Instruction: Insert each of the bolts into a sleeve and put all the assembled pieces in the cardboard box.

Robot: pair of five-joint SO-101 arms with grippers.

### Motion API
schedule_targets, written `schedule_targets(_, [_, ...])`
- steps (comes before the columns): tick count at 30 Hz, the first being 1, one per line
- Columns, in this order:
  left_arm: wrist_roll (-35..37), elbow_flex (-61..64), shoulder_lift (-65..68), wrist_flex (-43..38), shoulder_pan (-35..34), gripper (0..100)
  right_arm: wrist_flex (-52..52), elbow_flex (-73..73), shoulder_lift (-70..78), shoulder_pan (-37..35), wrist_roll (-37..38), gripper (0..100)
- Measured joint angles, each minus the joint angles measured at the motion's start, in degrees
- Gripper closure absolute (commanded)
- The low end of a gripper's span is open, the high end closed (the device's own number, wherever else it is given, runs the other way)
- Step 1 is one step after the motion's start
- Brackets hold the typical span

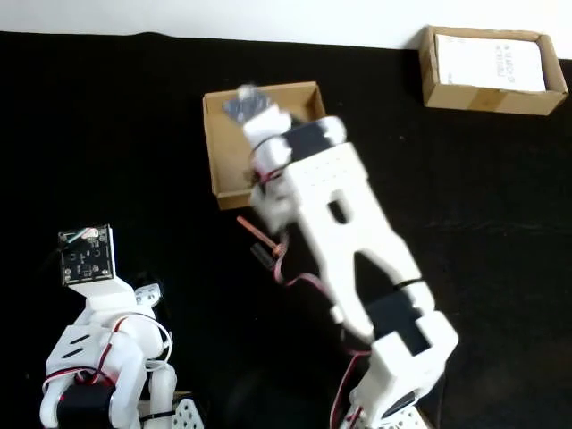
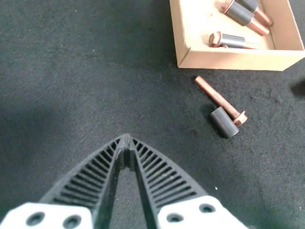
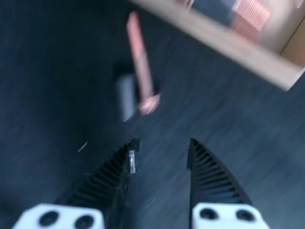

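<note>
- Hovering with jaws part open, the right pincer (image 3: pixel 163 141) has the loose copper-coloured metal bolt (image 3: pixel 139 67) and the short dark cylindrical sleeve (image 3: pixel 126 95) side by side just ahead of its tips; closing could catch both or roll the sleeve off.
- The wall of the brown cardboard box (image 3: pixel 238 51) just beyond may block a nudged bolt.
- The left pincer (image 2: pixel 126 140), closed on nothing, sits well back from the pair and is unable to steady either.

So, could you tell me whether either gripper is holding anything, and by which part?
Nothing is held: the left gripper is shut and empty, the right gripper open near the bolt.
</note>
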Motion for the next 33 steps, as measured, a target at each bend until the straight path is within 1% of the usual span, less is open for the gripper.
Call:
schedule_targets(3, [0.0, 0.0, 0.0, 0.0, 0.0, 99, 1.4, 0.2, 0.0, -3.0, -5.2, 85.7])
schedule_targets(7, [0.0, 1.6, 0.0, -0.3, 0.0, 99, -1.9, 2.4, 0.0, -6.4, -7.2, 85.7])
schedule_targets(11, [0.0, 3.5, 0.0, -1.7, 0.0, 99, -6.1, 3.0, 2.5, -8.1, -7.3, 85.7])
schedule_targets(15, [0.0, 4.4, 0.0, -2.3, -0.4, 99, -8.6, 3.0, 6.9, -8.3, -7.3, 85.7])
schedule_targets(20, [0.0, 4.7, -0.1, -2.5, -5.0, 99, -9.8, 3.0, 11.8, -8.3, -7.3, 85.7])
schedule_targets(23, [0.0, 4.7, -0.1, -2.5, -6.7, 99, -10.5, 3.0, 13.5, -8.3, -7.3, 85.7])
schedule_targets(28, [0.0, 5.0, -0.2, -2.5, -6.9, 99, -13.1, 3.1, 17.1, -8.3, -7.3, 85.7])
schedule_targets(33, [0.0, 8.3, 0.0, -2.5, -7.1, 99, -15.1, 3.1, 21.2, -8.3, -7.3, 86.0])
